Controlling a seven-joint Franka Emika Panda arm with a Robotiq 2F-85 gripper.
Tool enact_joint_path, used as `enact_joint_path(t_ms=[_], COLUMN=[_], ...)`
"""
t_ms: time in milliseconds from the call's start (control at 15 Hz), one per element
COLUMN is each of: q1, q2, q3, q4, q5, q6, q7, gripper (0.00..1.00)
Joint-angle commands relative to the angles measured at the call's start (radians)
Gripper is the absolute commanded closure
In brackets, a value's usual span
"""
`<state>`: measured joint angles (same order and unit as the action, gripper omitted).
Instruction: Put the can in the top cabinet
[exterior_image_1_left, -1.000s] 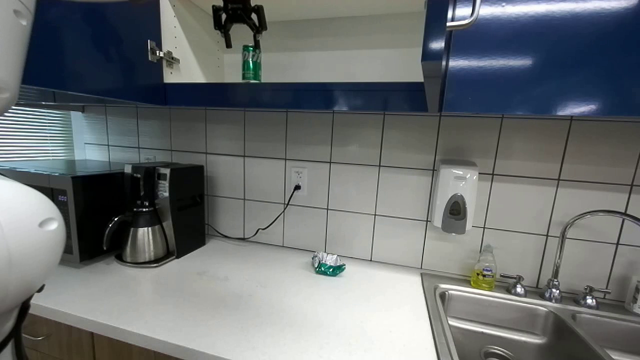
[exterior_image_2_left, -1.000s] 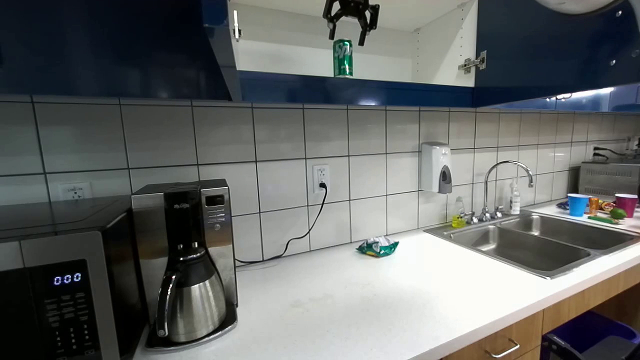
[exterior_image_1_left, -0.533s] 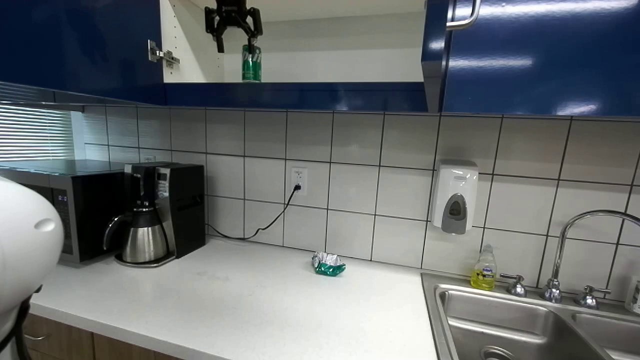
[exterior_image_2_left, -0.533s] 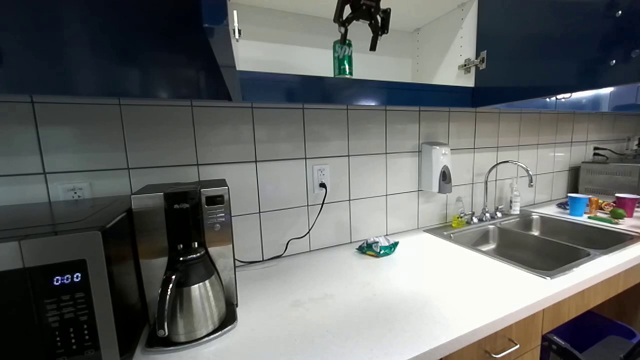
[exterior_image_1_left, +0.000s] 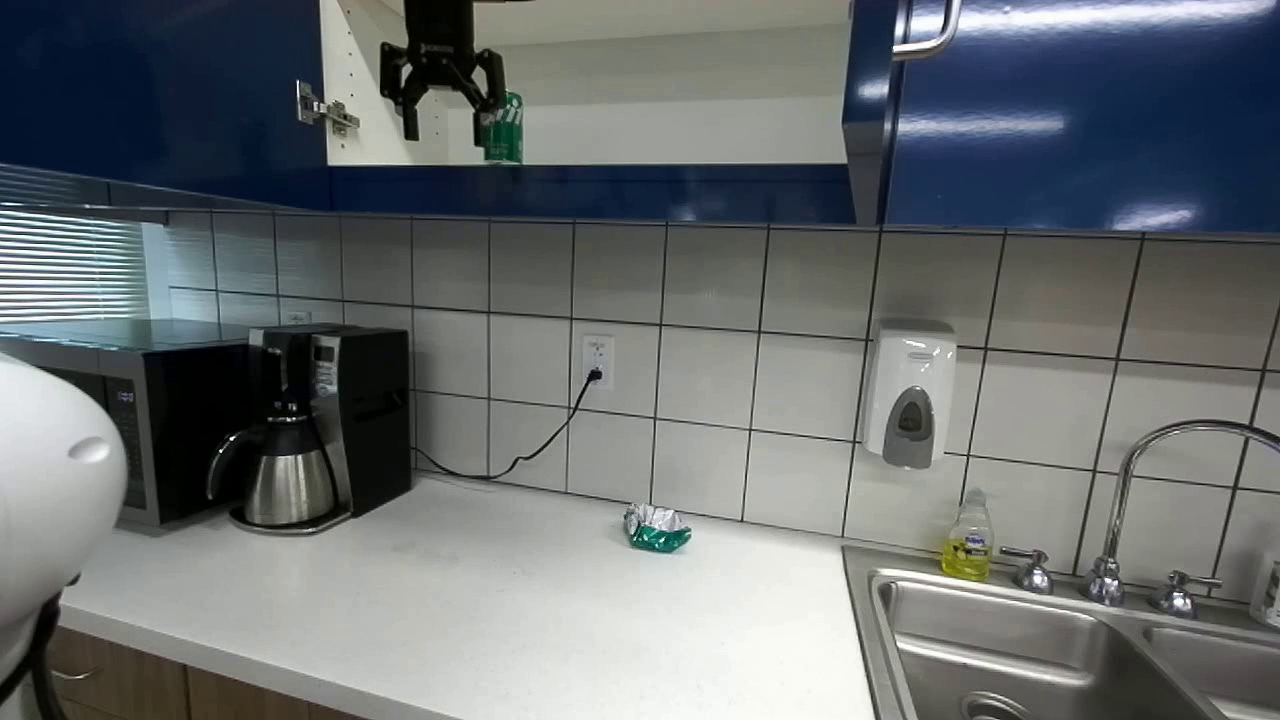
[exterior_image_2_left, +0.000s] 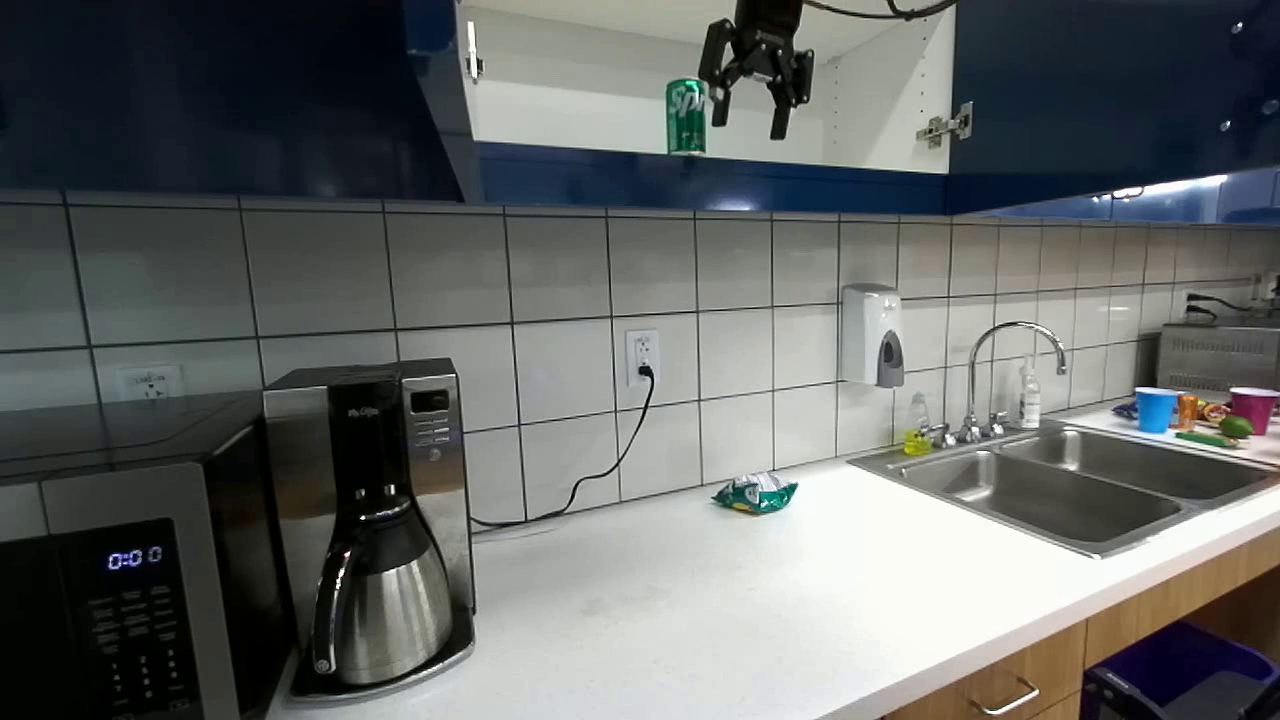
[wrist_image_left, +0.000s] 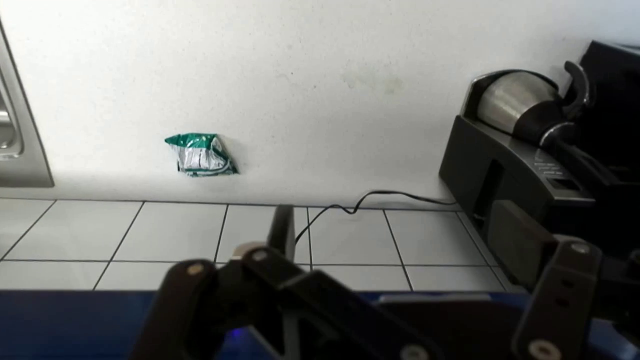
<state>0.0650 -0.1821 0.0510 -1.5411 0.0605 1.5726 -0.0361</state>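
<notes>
The green can (exterior_image_1_left: 510, 132) stands upright inside the open top cabinet (exterior_image_1_left: 640, 190), close to its front edge. In an exterior view the can (exterior_image_2_left: 686, 118) shows whole, and the cabinet's blue lower edge (exterior_image_2_left: 600, 176) is just below it. My gripper (exterior_image_1_left: 445, 138) is open with nothing between its fingers. In an exterior view it partly covers the can's left side; elsewhere the gripper (exterior_image_2_left: 750, 125) hangs to the right of the can, apart from it in the picture. In the wrist view the open fingers (wrist_image_left: 395, 225) show at the bottom; the can is out of that view.
Open blue doors (exterior_image_1_left: 190, 100) flank the cabinet. Below are a counter (exterior_image_1_left: 450, 620), a green crumpled bag (exterior_image_2_left: 755, 493), a coffee maker (exterior_image_2_left: 385, 520), a microwave (exterior_image_2_left: 130, 560), a soap dispenser (exterior_image_1_left: 910, 395) and a sink (exterior_image_2_left: 1060, 490) with a faucet.
My open gripper has moved away from the can and lower, leftward in an exterior view and rightward in another. The can has stayed in the same place in the cabinet.
</notes>
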Motion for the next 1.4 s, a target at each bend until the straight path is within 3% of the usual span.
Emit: enact_joint_path(t_ms=[0, 467, 733, 1000, 1333], q1=[-0.003, 0.004, 0.009, 0.009, 0.004], q2=[-0.117, -0.219, -0.204, -0.177, -0.159], q3=[-0.015, -0.026, -0.030, -0.035, -0.031], q4=[-0.248, -0.666, -0.820, -0.896, -0.902], q5=[0.023, 0.015, 0.016, 0.018, 0.003], q6=[0.089, 0.311, 0.438, 0.504, 0.482], q7=[-0.058, -0.108, -0.127, -0.132, -0.107], gripper=[0.00, 0.00, 0.00, 0.00, 0.00])
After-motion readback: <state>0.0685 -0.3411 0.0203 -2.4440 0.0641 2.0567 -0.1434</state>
